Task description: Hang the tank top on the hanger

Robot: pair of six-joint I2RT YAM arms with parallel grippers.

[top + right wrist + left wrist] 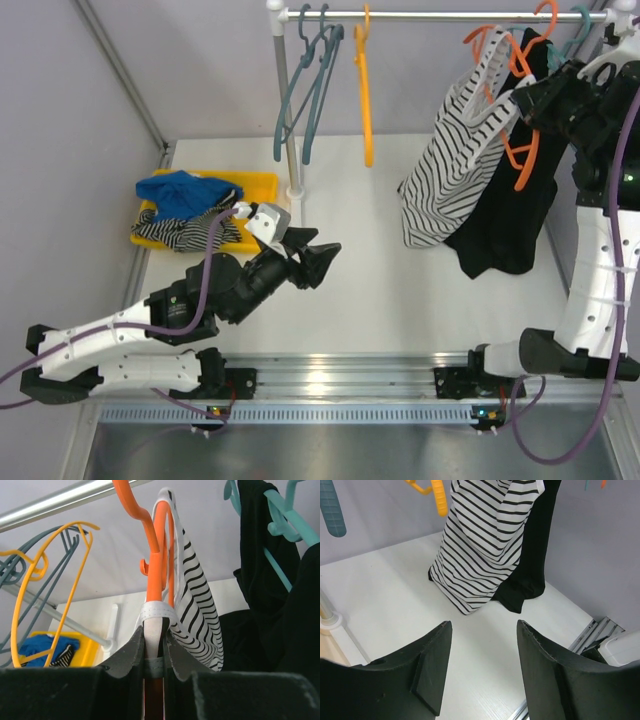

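The table [380, 290] is white and flat. Pale grey walls [200, 60] stand around it on the left, the far side and the right. A silver track [340, 385] runs along the near edge, and both arms are bolted to it.

A shiny rail [440, 14] goes across the far side, up high, on a white pole [285, 110]. Two teal-blue hangers [310, 80] hang on its left part, with a yellow-orange hanger [365, 90] just to their right.

The red-orange hanger [522, 160] hangs at the right end of the rail. The tank top [450, 170] hangs from it, and its bottom edge comes down to the table. One strap goes over the hanger. A big black garment [510, 220] hangs just behind it.

The right claw [528, 97] is raised up at the hanger. In its wrist view its two fingers [131, 652] are pressed together, pinching the white strap of the tank top against the hanger.

The left claw [318, 262] is held well above the middle of the table, with its fingers [427, 677] spread wide and nothing between them.

At the far left of the table sits a yellow bin [262, 185]. A blue cloth [180, 190] and another striped cloth [175, 232] lie in it.
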